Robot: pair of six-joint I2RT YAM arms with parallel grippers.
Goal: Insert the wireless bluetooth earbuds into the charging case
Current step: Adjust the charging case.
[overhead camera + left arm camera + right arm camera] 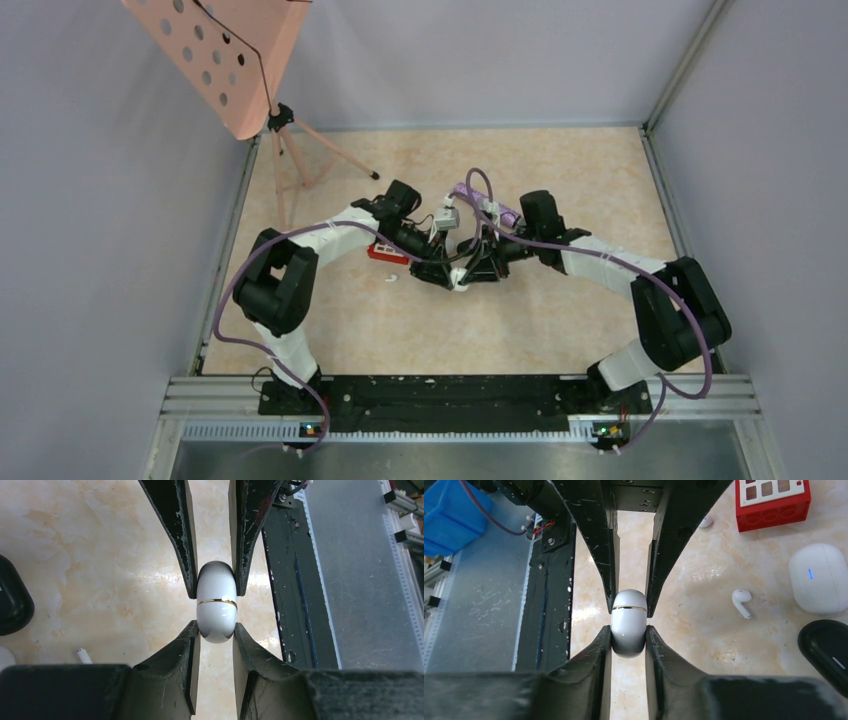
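Both my grippers clamp one glossy white oval charging case with a gold seam, its lid closed, over the marbled beige tabletop.
My left gripper is closed tight on one end of the case. My right gripper pinches the other end, both fingers touching its sides. A small white plastic earbud with a short stem lies loose on the tabletop, between the held case and a white pebble-shaped case with a blue light. A second white earbud lies beside a red plastic block. A black oval case sits near the white pebble-shaped one.
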